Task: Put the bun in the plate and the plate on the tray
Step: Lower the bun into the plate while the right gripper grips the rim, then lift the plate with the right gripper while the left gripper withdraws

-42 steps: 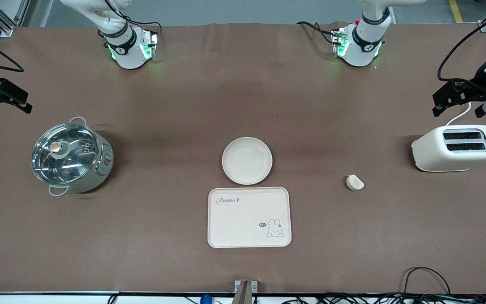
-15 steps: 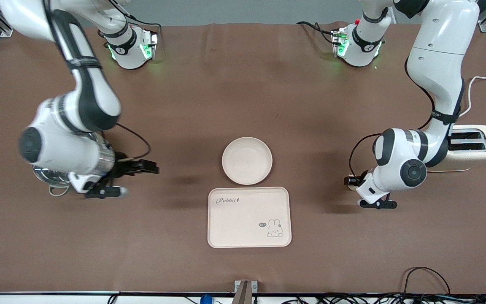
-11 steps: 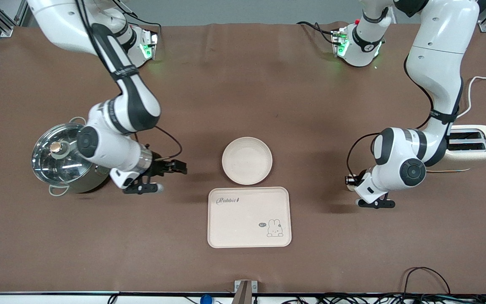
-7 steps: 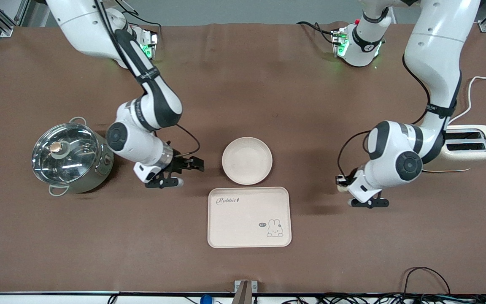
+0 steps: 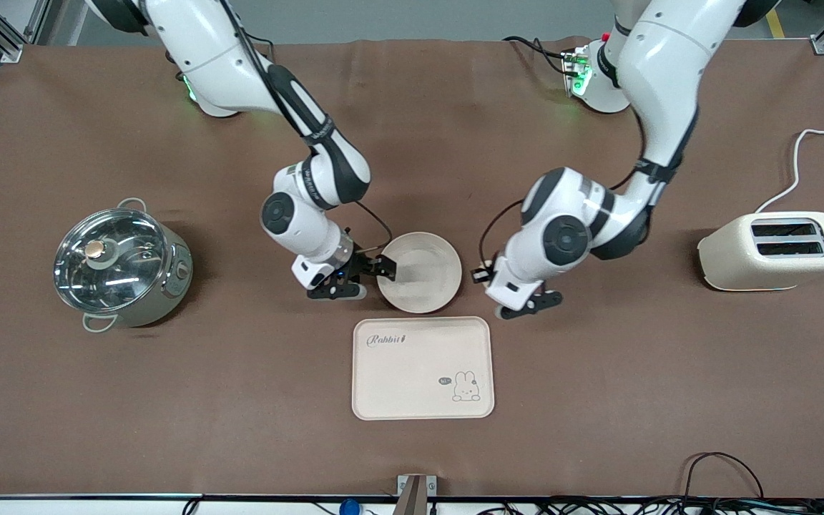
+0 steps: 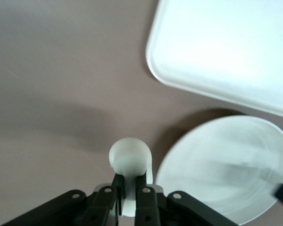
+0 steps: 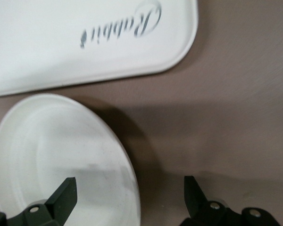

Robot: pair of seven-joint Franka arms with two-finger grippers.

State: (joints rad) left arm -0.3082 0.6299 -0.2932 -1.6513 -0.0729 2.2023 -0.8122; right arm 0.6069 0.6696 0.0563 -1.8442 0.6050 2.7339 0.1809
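The round cream plate (image 5: 428, 277) lies mid-table, touching the edge of the "Rabbit" tray (image 5: 412, 372) that is farther from the front camera. My left gripper (image 5: 489, 277) is shut on the small pale bun (image 6: 129, 155) and holds it well above the table beside the plate (image 6: 226, 169), on the left arm's side. The bun is hidden in the front view. My right gripper (image 5: 365, 279) is open at the plate's rim on the right arm's side. In the right wrist view (image 7: 130, 193) one finger (image 7: 63, 195) is over the plate (image 7: 61, 150) and the other is outside it.
A steel pot with a glass lid (image 5: 122, 265) stands toward the right arm's end. A cream toaster (image 5: 773, 250) with a white cord stands toward the left arm's end. The tray also shows in both wrist views (image 6: 226, 47) (image 7: 85, 42).
The left gripper took the bun off the table near the toaster and carried it in beside the plate. The right gripper swung from the pot to the plate's rim.
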